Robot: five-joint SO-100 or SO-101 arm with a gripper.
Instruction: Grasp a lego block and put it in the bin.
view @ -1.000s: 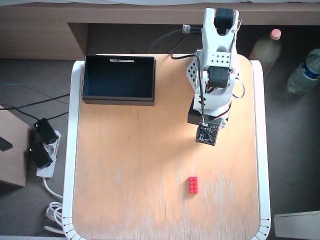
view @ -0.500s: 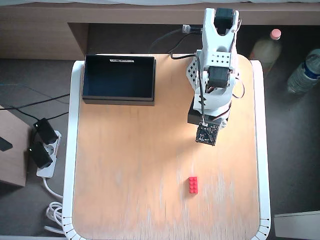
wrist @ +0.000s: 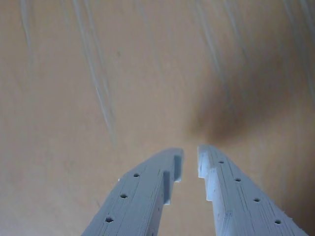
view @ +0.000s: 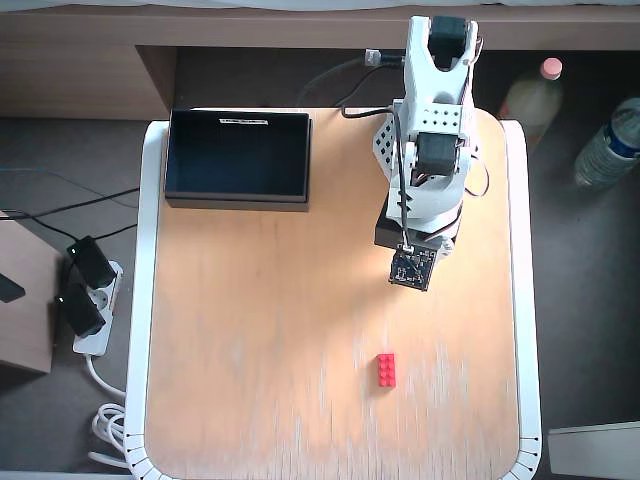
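The red lego block lies on the wooden table, front right of centre in the overhead view. The black bin stands at the table's back left, with a white label strip on its far rim. The arm is folded at the back right, and its wrist hangs over bare table behind the block. In the wrist view my gripper is empty, with its two blue-white fingers nearly together, a narrow gap between the tips. Neither block nor bin shows in the wrist view.
The table has a white rim. Two bottles stand on the floor to the right. A power strip with plugs and cables lies on the floor to the left.
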